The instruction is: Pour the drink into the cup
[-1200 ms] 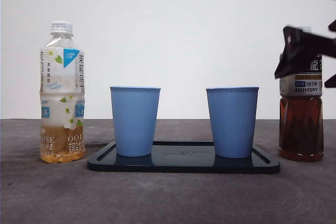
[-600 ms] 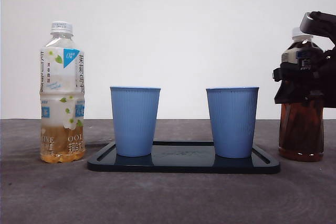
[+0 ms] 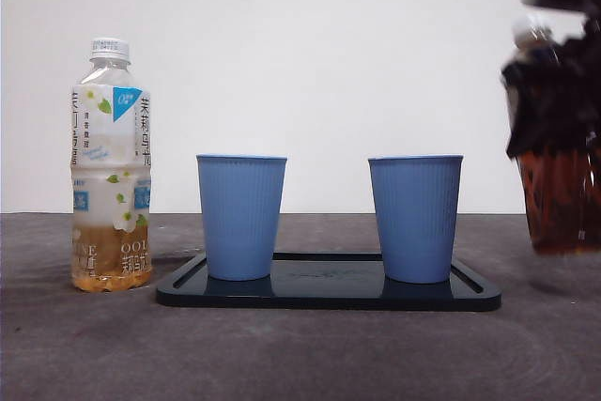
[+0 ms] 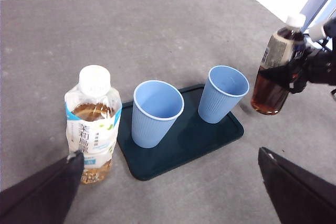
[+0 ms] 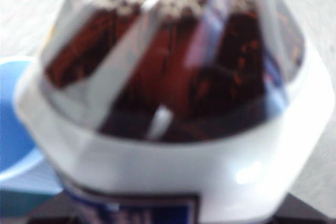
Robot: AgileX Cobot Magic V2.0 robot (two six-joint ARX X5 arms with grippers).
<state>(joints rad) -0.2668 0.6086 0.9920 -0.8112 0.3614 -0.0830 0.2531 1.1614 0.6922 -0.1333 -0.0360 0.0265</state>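
At the right edge, the drink, a dark tea bottle [image 3: 562, 204] with a white cap, hangs blurred a little above the table. My right gripper [image 3: 554, 110] is shut around its middle, also visible from the left wrist as the right gripper [image 4: 310, 72] on the bottle [image 4: 273, 77]. The bottle's shoulder [image 5: 173, 103] fills the right wrist view. Two empty blue cups [image 3: 241, 218] [image 3: 415, 218] stand upright on a dark tray [image 3: 329, 293]. The right cup [image 4: 222, 93] is nearer the bottle than the left cup [image 4: 156, 113]. My left gripper [image 4: 169, 155] is open, high above the tray.
A pale tea bottle [image 3: 111, 166] with a white cap stands upright on the grey table left of the tray, also seen in the left wrist view [image 4: 93, 124]. A white wall with sockets lies behind. The table's far right corner is well behind the dark bottle.
My right gripper closed around the dark bottle and lifted it off the table. The cups, tray and pale bottle stayed put.
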